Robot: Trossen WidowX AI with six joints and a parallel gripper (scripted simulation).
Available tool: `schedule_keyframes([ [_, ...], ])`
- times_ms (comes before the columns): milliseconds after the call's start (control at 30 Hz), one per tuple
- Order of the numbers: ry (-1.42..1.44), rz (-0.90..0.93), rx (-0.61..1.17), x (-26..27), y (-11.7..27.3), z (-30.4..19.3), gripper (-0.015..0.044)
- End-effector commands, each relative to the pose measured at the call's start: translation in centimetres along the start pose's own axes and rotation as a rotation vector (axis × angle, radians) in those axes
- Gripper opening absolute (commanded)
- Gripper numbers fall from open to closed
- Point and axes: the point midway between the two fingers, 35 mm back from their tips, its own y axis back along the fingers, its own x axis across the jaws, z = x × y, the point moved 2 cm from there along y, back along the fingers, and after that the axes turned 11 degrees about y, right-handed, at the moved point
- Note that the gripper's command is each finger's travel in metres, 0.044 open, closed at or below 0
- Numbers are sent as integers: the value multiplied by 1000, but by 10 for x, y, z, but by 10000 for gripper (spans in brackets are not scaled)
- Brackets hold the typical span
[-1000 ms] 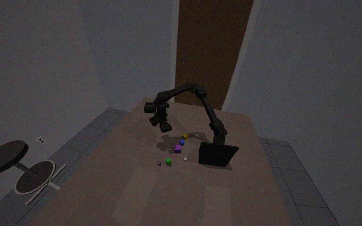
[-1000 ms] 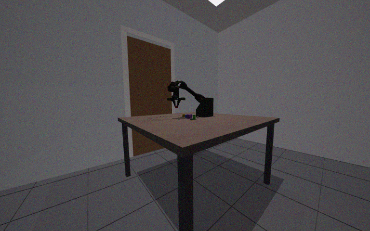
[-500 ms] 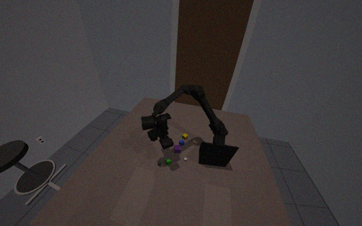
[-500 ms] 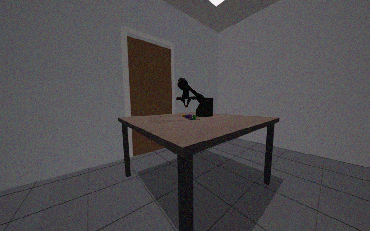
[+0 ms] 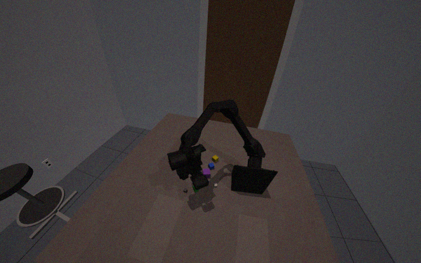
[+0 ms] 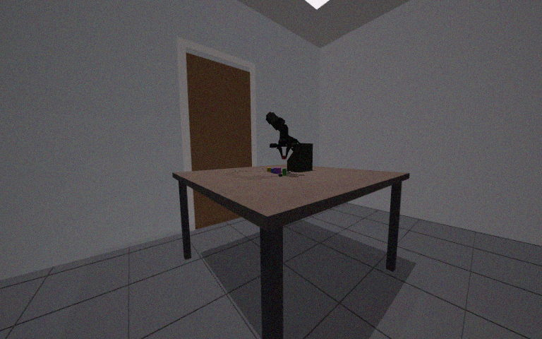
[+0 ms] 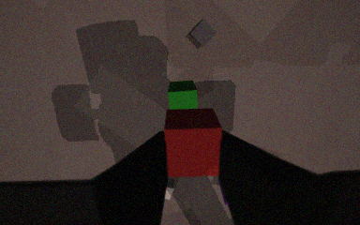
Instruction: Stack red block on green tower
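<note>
Gripper (image 7: 192, 155) clamps red block (image 7: 192, 151), hiding most of green tower (image 7: 183, 96).

The top view looks steeply down from high in front at the desk (image 5: 130, 198) and door (image 5: 245, 55). The exterior view sits low and far off, facing the same door. The wrist view looks close down past the tool (image 7: 192, 174).

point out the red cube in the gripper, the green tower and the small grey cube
red cube (image 7: 192, 152), wrist view, on its front face between the fingers
green tower (image 7: 183, 99), wrist view, on its lit green face just beyond the red cube
small grey cube (image 7: 202, 33), wrist view, on its top face
</note>
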Motion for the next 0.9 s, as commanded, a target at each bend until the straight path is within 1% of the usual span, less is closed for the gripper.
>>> schedule_keyframes([
  [0,1,-1,8,0,-20,-2,0],
  [67,1,-1,9,0,-31,-3,0],
  [233,1,-2,9,0,-40,-4,0],
  [433,1,-3,11,1,-65,-5,0],
  [867,1,-3,11,1,-65,-5,0],
])
